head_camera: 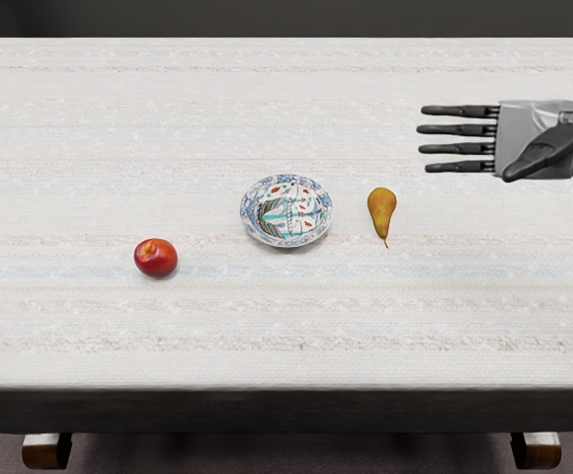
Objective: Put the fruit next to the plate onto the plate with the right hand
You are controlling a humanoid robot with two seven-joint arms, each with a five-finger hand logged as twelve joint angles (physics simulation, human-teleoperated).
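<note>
Your right hand (509,140) hovers flat at the right edge, fingers (456,129) straight and side by side, holding nothing. The pear (381,209) lies on the table (286,326) just right of the plate (286,209), below-left of that hand, well apart. Apple (155,257) sits farther left.

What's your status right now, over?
Right hand open, empty, at the far right. Pear on the table beside the plate, not on it. Path from hand to pear clear; apple on plate's other side.
</note>
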